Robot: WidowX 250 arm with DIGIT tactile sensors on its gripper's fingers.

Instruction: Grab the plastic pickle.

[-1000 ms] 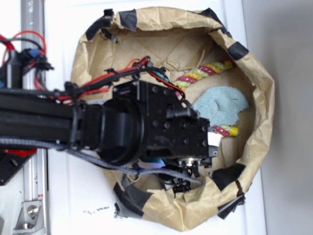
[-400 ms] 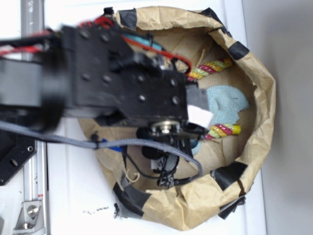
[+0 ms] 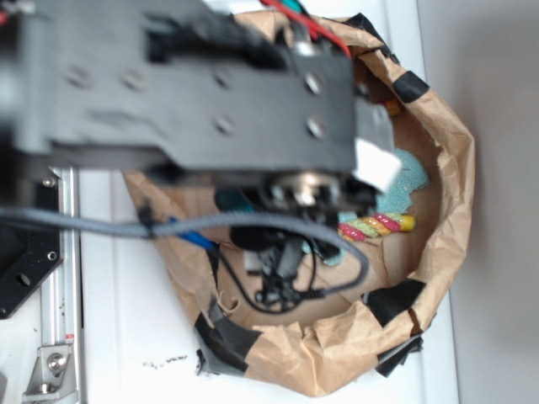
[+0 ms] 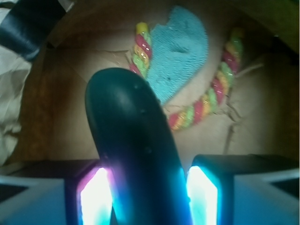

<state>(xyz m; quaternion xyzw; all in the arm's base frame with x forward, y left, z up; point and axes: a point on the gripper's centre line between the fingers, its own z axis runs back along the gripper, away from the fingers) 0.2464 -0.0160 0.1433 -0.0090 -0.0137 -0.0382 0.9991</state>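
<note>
In the wrist view the plastic pickle (image 4: 131, 140), dark green, smooth and glossy, stands up between my two glowing finger pads (image 4: 96, 197). My gripper (image 4: 150, 199) is shut on its lower part, and its rounded end points toward the bag floor. In the exterior view the raised, blurred arm (image 3: 194, 84) covers the upper left of the bag. The gripper (image 3: 274, 269) hangs below it over the bag's inside, and I cannot make out the pickle there.
A crumpled brown paper bag (image 3: 446, 151) with black tape on its rim rings the work area. On its floor lie a multicoloured twisted rope (image 4: 206, 101) (image 3: 375, 225) and a light teal cloth (image 4: 180, 51) (image 3: 404, 181). A metal rail (image 3: 55, 278) runs along the left.
The arm has risen toward the exterior camera and shifted up the picture, growing larger and more blurred. The gripper has lifted off the bag floor.
</note>
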